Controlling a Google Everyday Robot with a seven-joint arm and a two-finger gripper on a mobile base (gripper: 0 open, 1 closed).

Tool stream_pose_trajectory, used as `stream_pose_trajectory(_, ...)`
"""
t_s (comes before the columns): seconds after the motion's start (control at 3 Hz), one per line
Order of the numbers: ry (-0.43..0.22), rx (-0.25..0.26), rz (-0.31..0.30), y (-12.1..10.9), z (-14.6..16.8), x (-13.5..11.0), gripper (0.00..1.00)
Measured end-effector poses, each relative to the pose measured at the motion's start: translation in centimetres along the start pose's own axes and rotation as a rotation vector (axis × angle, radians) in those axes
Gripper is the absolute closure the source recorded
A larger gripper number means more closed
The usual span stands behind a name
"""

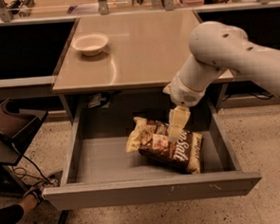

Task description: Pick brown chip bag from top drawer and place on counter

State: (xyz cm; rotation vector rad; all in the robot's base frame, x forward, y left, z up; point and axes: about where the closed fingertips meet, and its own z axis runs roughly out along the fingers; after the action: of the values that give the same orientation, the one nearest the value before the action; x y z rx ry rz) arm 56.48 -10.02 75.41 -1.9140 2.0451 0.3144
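Camera view, one item per clause. Gripper (pixel 175 132): pale yellow, pointing down from a white arm (pixel 222 52) that reaches in from the right, its tip over the upper middle of the bag; it is open; whether it touches the bag cannot be told. Bag (pixel 178 152): crinkly dark brown with pale yellow ends and white lettering, lying flat and skewed on the floor of the drawer, right of centre. Drawer (pixel 149 190): wide, shallow, grey metal, pulled fully out, flat front panel. Counter (pixel 146 51): smooth beige top with a glossy sheen, directly above the drawer's back; the arm crosses its front right corner. Bowl (pixel 90 43): small, pale, round, on the counter's far left, well apart from the gripper. Floor (pixel 270 139): speckled, pale.
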Motion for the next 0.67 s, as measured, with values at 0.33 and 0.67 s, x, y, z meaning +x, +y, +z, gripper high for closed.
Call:
stream_pose_trajectory(0.33,-0.008,-0.072,-0.003,-2.64,7.9,-0.32,0.0)
stream_pose_trajectory(0.67,-0.008,-0.075,-0.002,-2.6,8.08,-0.26,0.0)
